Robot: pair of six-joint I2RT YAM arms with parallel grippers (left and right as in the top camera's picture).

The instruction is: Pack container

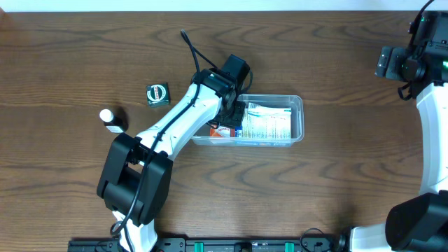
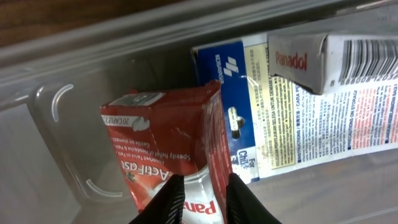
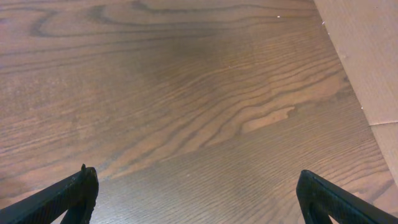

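Observation:
The clear container point(image 1: 297, 116) stands at the table's middle; its wall also shows in the left wrist view point(image 2: 56, 118). My left gripper point(image 1: 232, 114) reaches into its left end and is shut on a red Panadol ActiFast box point(image 2: 163, 140), my fingertips point(image 2: 202, 198) pinching the box's edge while it stands tilted inside the tub. A blue-and-white medicine box point(image 2: 261, 112) lies flat in the container, with a white Panadol box point(image 2: 333, 57) on top of it. My right gripper point(image 3: 199, 199) is open and empty over bare wood, far right at the back point(image 1: 393, 63).
A small green square packet point(image 1: 157, 94) and a small white-capped bottle point(image 1: 112, 119) stand left of the container. A tan board point(image 3: 367, 56) borders the table at the right.

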